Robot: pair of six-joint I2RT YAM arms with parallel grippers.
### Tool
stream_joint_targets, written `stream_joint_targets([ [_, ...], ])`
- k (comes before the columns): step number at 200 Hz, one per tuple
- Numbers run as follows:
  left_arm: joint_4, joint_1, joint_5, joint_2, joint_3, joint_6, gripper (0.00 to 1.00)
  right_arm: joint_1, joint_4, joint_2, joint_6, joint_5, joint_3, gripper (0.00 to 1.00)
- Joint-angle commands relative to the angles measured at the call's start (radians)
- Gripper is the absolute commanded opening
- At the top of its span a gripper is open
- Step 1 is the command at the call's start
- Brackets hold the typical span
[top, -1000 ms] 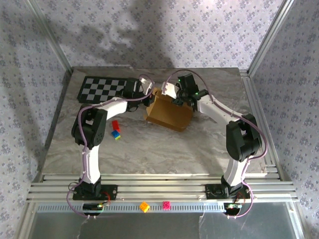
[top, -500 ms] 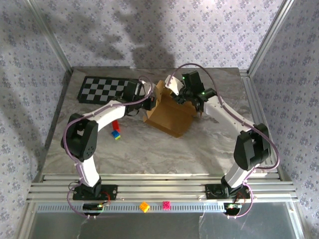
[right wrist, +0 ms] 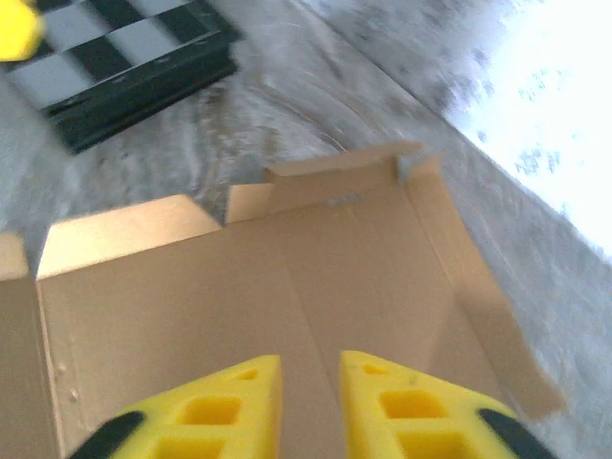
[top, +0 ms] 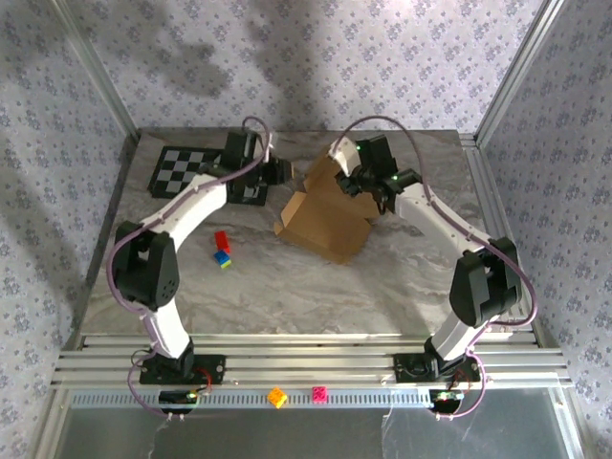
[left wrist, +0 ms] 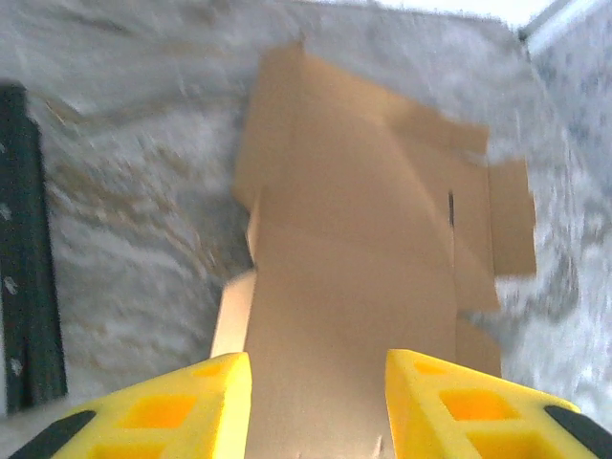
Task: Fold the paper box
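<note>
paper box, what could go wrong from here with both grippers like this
Both the left gripper and the right gripper stand open, so the half-raised flaps of the paper box may spring back flat.
The left gripper is by the checkerboard mat and could snag its edge reaching in.
A shoved box might slide into the small blocks nearby.

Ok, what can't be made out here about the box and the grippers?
- Right gripper: blur in the right wrist view and its own wrist in the top view hide whether it pinches the paper box flap.
- Left gripper: left wrist view blurred; bottom edge cuts off the paper box's near end.
- Checkerboard mat: top view, right end hidden by the left arm.
- Small blocks: top view, too small to identify.
</note>
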Motion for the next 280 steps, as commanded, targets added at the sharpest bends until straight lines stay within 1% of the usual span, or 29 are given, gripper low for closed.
stream_joint_targets([
  [1, -0.187, -0.002, -0.019, 0.126, 0.165, -0.066, 0.41, -0.063, -0.073, -0.026, 0.504, 0.151, 0.071, 0.35],
  [8, -0.22, -0.004, -0.026, 0.169, 0.215, -0.063, 0.42, -0.09, -0.187, -0.007, 0.68, 0.171, 0.112, 0.37],
  [12, -0.241, -0.005, -0.032, 0.195, 0.243, -0.062, 0.42, -0.103, -0.233, 0.003, 0.742, 0.164, 0.128, 0.37],
  [15, -0.257, -0.004, -0.037, 0.214, 0.27, -0.061, 0.42, -0.124, -0.293, 0.021, 0.807, 0.141, 0.149, 0.38],
  [31, -0.296, -0.006, -0.052, 0.302, 0.374, -0.064, 0.43, -0.207, -0.427, 0.092, 1.03, 0.017, 0.188, 0.39],
  [42, -0.306, -0.007, -0.045, 0.35, 0.434, -0.081, 0.43, -0.258, -0.456, 0.133, 1.102, -0.054, 0.178, 0.4],
  [57, -0.338, -0.011, -0.032, 0.4, 0.513, -0.094, 0.42, -0.33, -0.374, 0.173, 1.12, -0.113, 0.125, 0.43],
  [69, -0.353, -0.02, -0.035, 0.405, 0.537, -0.095, 0.42, -0.378, -0.31, 0.231, 1.1, -0.215, 0.12, 0.46],
  [78, -0.353, -0.025, -0.043, 0.394, 0.532, -0.094, 0.42, -0.397, -0.335, 0.297, 1.074, -0.255, 0.172, 0.47],
  [102, -0.35, -0.027, -0.047, 0.358, 0.488, -0.108, 0.42, -0.4, -0.501, 0.455, 0.984, -0.225, 0.35, 0.47],
  [123, -0.354, -0.028, -0.047, 0.33, 0.451, -0.106, 0.42, -0.417, -0.484, 0.506, 0.983, -0.224, 0.369, 0.47],
  [134, -0.355, -0.027, -0.053, 0.314, 0.434, -0.1, 0.42, -0.422, -0.473, 0.532, 0.979, -0.232, 0.385, 0.45],
  [144, -0.356, -0.023, -0.055, 0.303, 0.423, -0.096, 0.42, -0.424, -0.475, 0.565, 0.965, -0.244, 0.416, 0.41],
  [151, -0.362, -0.02, -0.056, 0.298, 0.421, -0.095, 0.43, -0.422, -0.485, 0.591, 0.948, -0.257, 0.446, 0.36],
  [160, -0.367, -0.015, -0.053, 0.296, 0.423, -0.092, 0.43, -0.415, -0.501, 0.624, 0.932, -0.26, 0.487, 0.19],
  [163, -0.37, -0.013, -0.053, 0.297, 0.426, -0.09, 0.44, -0.411, -0.508, 0.631, 0.892, -0.256, 0.503, 0.13],
  [164, -0.371, -0.012, -0.053, 0.297, 0.426, -0.09, 0.44, -0.409, -0.51, 0.633, 0.885, -0.256, 0.508, 0.09],
  [167, -0.375, -0.009, -0.053, 0.299, 0.429, -0.088, 0.44, -0.404, -0.521, 0.638, 0.863, -0.245, 0.519, 0.05],
  [170, -0.38, -0.007, -0.055, 0.299, 0.434, -0.086, 0.44, -0.398, -0.531, 0.638, 0.84, -0.236, 0.532, 0.0],
  [182, -0.385, 0.001, -0.061, 0.311, 0.453, -0.073, 0.46, -0.364, -0.547, 0.62, 0.737, -0.175, 0.546, 0.0],
  [191, -0.426, 0.008, -0.074, 0.324, 0.477, -0.057, 0.47, -0.337, -0.54, 0.586, 0.658, -0.133, 0.527, 0.0],
  [203, -0.44, 0.017, -0.092, 0.34, 0.499, -0.034, 0.48, -0.31, -0.505, 0.526, 0.554, -0.105, 0.461, 0.0],
  [218, -0.459, 0.035, -0.1, 0.364, 0.525, -0.023, 0.49, -0.291, -0.459, 0.44, 0.49, -0.068, 0.358, 0.0],
  [251, -0.451, 0.064, -0.03, 0.415, 0.579, -0.006, 0.53, -0.3, -0.381, 0.315, 0.452, -0.059, 0.187, 0.0],
  [252, -0.452, 0.064, -0.026, 0.417, 0.581, -0.004, 0.53, -0.3, -0.382, 0.314, 0.453, -0.06, 0.186, 0.0],
  [255, -0.452, 0.062, -0.015, 0.423, 0.586, -0.002, 0.61, -0.302, -0.384, 0.31, 0.454, -0.064, 0.184, 0.0],
  [262, -0.46, 0.061, 0.004, 0.436, 0.601, -0.003, 0.63, -0.304, -0.388, 0.308, 0.456, -0.075, 0.179, 0.0],
  [265, -0.468, 0.06, 0.009, 0.441, 0.605, -0.006, 0.68, -0.303, -0.388, 0.306, 0.456, -0.078, 0.178, 0.0],
  [280, -0.518, 0.05, 0.01, 0.458, 0.624, -0.016, 0.7, -0.299, -0.384, 0.303, 0.457, -0.073, 0.176, 0.0],
])
